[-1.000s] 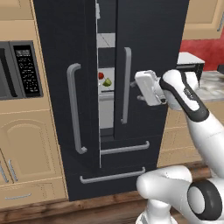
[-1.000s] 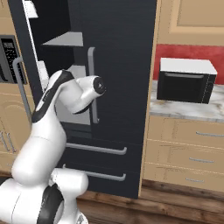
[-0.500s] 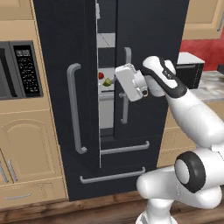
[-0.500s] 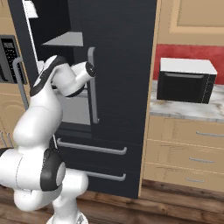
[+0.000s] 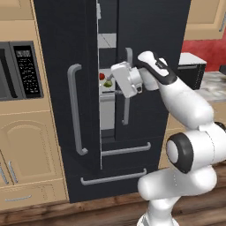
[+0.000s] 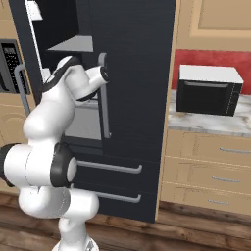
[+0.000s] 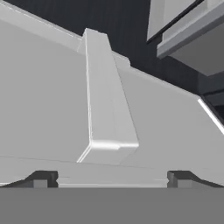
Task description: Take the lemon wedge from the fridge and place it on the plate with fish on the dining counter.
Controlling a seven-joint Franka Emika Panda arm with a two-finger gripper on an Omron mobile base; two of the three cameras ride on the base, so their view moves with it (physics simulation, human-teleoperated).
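Reaching into fridge [image 5: 145, 53] gap, gripper [image 7: 109, 177] fingers spread wide, holding nothing; lemon wedge [image 5: 108, 84] just inside.

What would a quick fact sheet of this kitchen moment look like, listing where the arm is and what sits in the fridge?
Fridge: black French-door model, doors parted by a narrow gap
Inside, through the gap: small red round fruit; yellow-green lemon wedge beside it on a pale shelf
Arm: reaching to the gap between the doors
Pincer: open, holding nothing, facing grey-white inner walls
Left of fridge: built-in microwave with keypad
Right of fridge: black-fronted toaster oven on marble counter
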